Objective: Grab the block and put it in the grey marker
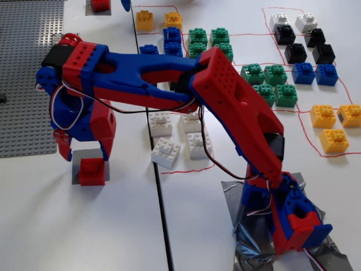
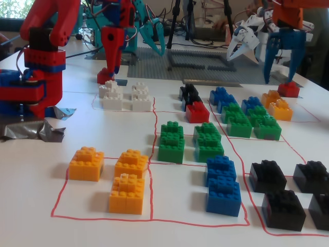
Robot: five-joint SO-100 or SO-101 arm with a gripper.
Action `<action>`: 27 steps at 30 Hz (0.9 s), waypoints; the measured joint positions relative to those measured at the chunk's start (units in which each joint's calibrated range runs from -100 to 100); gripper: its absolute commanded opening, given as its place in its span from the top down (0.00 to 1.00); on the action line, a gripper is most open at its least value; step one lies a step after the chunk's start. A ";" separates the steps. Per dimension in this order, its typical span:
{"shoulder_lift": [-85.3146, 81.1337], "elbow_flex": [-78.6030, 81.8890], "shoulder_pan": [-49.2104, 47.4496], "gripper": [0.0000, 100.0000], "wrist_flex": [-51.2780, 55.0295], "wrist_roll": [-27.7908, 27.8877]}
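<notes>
Fingers of the hand (image 1: 84,151) point down at the desk (image 1: 124,226) near the left side of the downward-looking fixed view, and they stand slightly apart, one to each side of the block (image 1: 91,171), with their tips just above or beside its upper edge; whether either pad touches the plastic cannot be told from these pictures, but nothing is clamped. The block, a red studded brick, sits directly under the hand, on the grey marker (image 1: 76,155), whose bare tape shows along the brick's upper and left edges, so the brick lies toward the lower right part of the patch. That is the relation that counts: brick and hand share one vertical line, so any closing or lifting works straight up and down, with no sideways reach needed. The brick is square, so it offers no long axis to line up with. In the low fixed view the same hand (image 2: 110,64) hangs at the far end of the desk with the brick (image 2: 105,75) at its tips, just behind the white bricks (image 2: 123,95). To judge by the brick resting on the tape, the placing looks done, and the sensible next move would be a clean rise without nudging it.
</notes>
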 measured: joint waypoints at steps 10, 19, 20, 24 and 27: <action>0.08 -12.35 0.07 0.97 2.27 -0.05; -5.76 -13.44 3.51 1.00 4.45 -0.88; -7.34 -13.44 4.39 1.00 4.45 -1.37; -11.76 -13.44 7.32 1.00 4.61 -2.34; -14.27 -12.99 9.37 1.00 4.77 -2.69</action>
